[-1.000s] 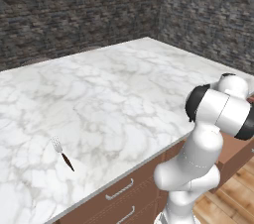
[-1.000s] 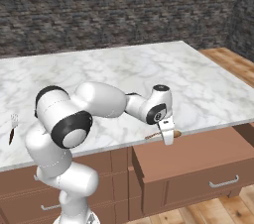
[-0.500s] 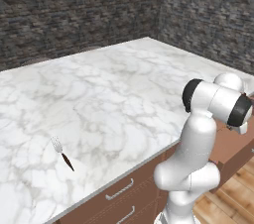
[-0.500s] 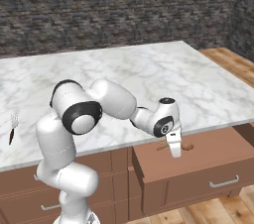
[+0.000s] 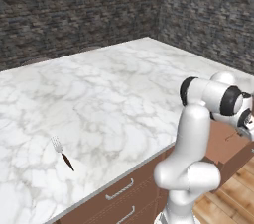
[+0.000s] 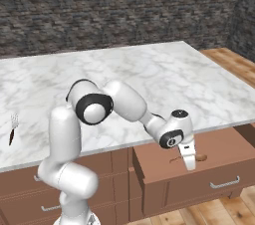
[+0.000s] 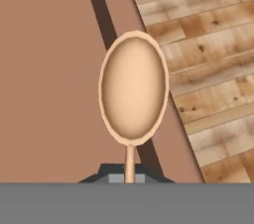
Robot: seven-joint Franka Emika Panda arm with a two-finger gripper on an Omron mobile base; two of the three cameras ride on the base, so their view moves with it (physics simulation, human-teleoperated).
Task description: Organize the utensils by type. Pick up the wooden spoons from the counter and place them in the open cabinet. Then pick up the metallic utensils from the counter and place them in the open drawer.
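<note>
Over the open drawer (image 6: 219, 162), the gripper (image 6: 190, 162) is clamped shut on a wooden spoon (image 7: 133, 89), bowl pointing toward twelve o'clock in the hand view; a fork (image 5: 61, 151) lies on the counter (image 5: 124, 89).

A white marble counter (image 5: 124, 89) tops brown cabinetry with drawers and runs back to a dark stone wall. One fork (image 5: 61, 151) with a dark handle lies flat near the counter's front edge, tines pointing toward the wall
</note>
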